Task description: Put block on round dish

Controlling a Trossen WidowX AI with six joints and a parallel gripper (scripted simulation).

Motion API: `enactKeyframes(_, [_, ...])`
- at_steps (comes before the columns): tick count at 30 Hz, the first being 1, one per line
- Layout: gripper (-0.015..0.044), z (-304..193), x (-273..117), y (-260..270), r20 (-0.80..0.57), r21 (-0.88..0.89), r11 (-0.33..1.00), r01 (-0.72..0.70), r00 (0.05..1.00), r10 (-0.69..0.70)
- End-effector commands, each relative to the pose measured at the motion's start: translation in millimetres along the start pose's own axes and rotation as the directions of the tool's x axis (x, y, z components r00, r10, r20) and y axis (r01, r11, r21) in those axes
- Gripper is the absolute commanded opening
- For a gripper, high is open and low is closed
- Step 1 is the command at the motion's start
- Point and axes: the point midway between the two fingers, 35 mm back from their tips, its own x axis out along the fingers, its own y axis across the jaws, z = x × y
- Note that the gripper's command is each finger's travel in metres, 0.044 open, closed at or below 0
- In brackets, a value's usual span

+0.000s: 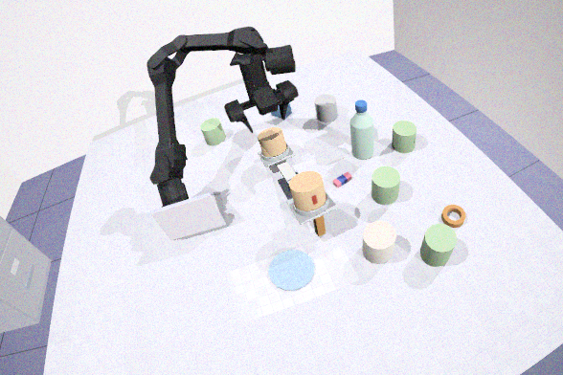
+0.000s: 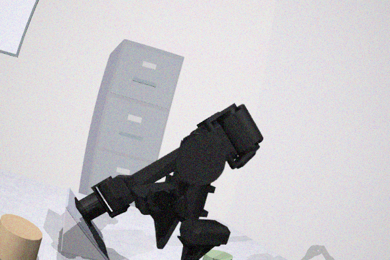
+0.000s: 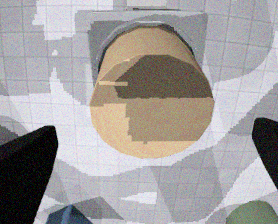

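Two tan cups stand on the balance [image 1: 287, 171]. The far cup [image 1: 273, 143] [image 3: 155, 45] is on the far pan; the near cup [image 1: 307, 191], with a red mark on its side, is on the near pan. The hidden block cannot be seen. My gripper [image 1: 267, 124] [image 3: 157, 132] is open and empty, close above the far cup, with its fingers on either side of it in the wrist view, apart from it. Its fingers are partly cut off in the exterior view. The round blue dish [image 1: 291, 270] lies in front of the near pan with nothing on it.
A blue block [image 1: 281, 112] [image 3: 70, 216] and green cup [image 1: 213, 132] [image 3: 252, 212] stand near the gripper. To the right are a grey cup [image 1: 326, 109], bottle [image 1: 362, 139], eraser-like piece [image 1: 342, 179], more green cups [image 1: 385, 186], a cream cup [image 1: 378, 243] and an orange ring [image 1: 453, 224].
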Motion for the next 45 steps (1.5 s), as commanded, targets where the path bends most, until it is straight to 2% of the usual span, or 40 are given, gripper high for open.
enactKeyframes(1, [0.0440,0,1,0,0.006,0.018,1.000,0.005,1.000,-0.005])
enactKeyframes(45, [0.0440,0,76,0,0.004,0.017,1.000,0.004,1.000,-0.004])
